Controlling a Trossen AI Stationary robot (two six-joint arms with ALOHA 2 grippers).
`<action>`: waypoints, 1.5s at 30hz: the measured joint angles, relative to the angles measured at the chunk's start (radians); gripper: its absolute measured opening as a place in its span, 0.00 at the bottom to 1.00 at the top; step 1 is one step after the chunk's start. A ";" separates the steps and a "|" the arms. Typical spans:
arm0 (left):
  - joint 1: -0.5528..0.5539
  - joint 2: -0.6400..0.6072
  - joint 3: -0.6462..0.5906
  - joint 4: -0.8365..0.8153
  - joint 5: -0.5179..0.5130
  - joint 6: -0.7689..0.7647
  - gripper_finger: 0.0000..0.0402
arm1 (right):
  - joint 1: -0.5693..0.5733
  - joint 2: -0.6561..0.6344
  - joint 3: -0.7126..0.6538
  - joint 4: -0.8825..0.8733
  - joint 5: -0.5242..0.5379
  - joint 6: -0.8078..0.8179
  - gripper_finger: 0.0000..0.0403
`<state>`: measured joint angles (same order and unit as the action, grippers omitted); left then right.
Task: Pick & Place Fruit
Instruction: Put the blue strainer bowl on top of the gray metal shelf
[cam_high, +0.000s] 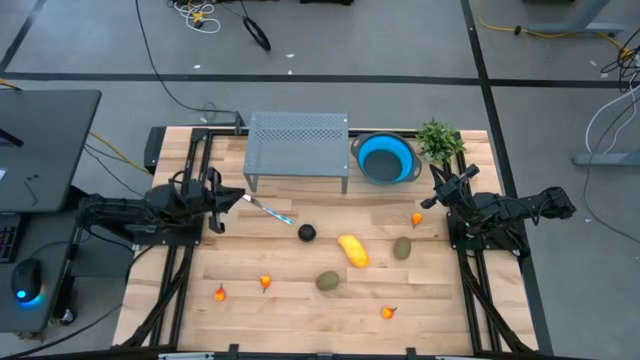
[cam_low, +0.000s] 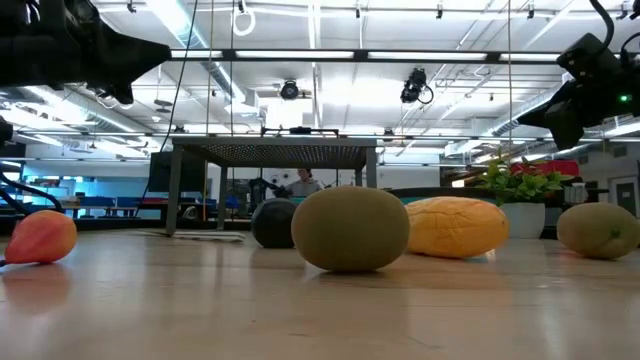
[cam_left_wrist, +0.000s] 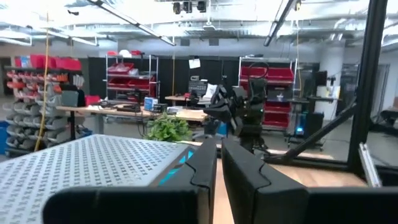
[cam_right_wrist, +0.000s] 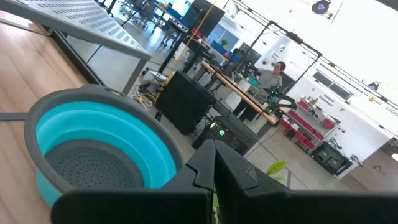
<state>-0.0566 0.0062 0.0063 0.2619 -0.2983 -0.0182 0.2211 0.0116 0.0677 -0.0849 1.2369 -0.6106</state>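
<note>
On the wooden table lie a yellow oblong fruit (cam_high: 352, 250) (cam_low: 455, 226), two olive-brown ovals (cam_high: 328, 282) (cam_high: 402, 248), a black ball (cam_high: 307, 233) (cam_low: 272, 222) and several tiny orange pieces, one (cam_high: 417, 219) near my right arm. Each rests on the tabletop. My left gripper (cam_high: 238, 199) (cam_left_wrist: 219, 152) is shut and empty, held above the table's left side and pointing right. My right gripper (cam_high: 440, 182) (cam_right_wrist: 214, 155) is shut and empty, above the table's right side and pointing toward the blue bowl (cam_high: 387, 158) (cam_right_wrist: 99, 143).
A grey perforated rack (cam_high: 297, 145) stands at the far middle, beside the blue bowl. A green plant (cam_high: 438, 140) stands at the far right. A blue-handled knife (cam_high: 268, 210) lies in front of the rack. A person sits in the room beyond the table.
</note>
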 joint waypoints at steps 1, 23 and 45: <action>0.000 0.000 0.000 0.000 0.001 -0.008 0.08 | 0.000 0.000 0.000 0.000 0.000 0.000 0.02; 0.000 0.000 0.000 -0.001 -0.003 -0.074 0.08 | 0.000 0.000 0.000 0.068 -0.143 0.169 0.02; 0.000 0.000 0.000 -0.001 -0.272 -0.134 0.08 | 0.000 0.000 0.000 0.068 -0.430 0.407 0.02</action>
<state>-0.0563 0.0063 0.0063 0.2611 -0.5704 -0.1526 0.2213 0.0116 0.0677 -0.0165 0.8067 -0.2031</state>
